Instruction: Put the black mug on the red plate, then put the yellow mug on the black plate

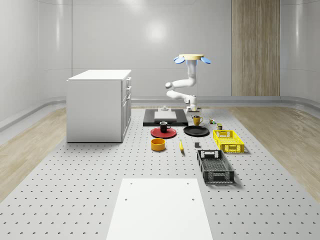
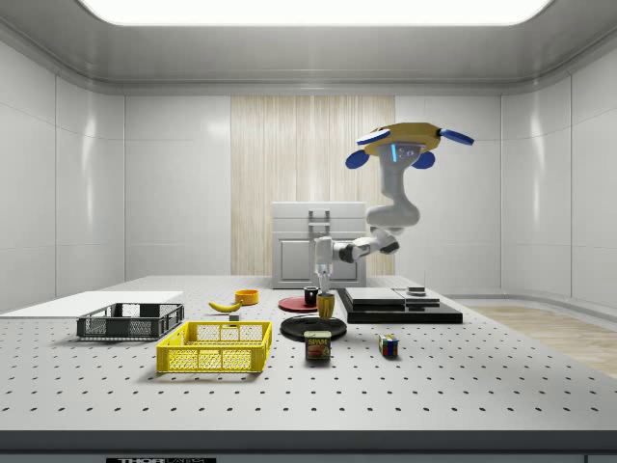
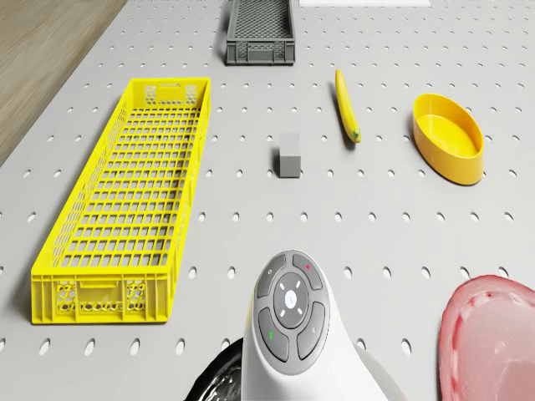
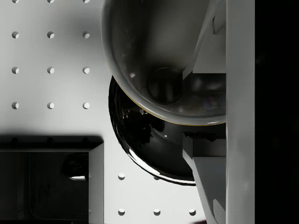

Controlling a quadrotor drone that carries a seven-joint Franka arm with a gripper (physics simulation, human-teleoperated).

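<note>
Yellow mug (image 4: 163,65) fills my wrist view, clamped in the end effector (image 2: 325,294) above the black plate (image 1: 196,131).

From the side view I see the drone (image 2: 410,145) hovering over the black platform (image 2: 400,307) behind the plates, arm reaching forward, mug hanging just above the plate. Black mug (image 1: 164,127) already stands on the red plate (image 1: 163,132), so I judge this the last placement. My worry: the mug sits off the plate's centre in the wrist view, so any hover drift at release could land it on the rim and tip it onto the tabletop (image 1: 100,165).
</note>
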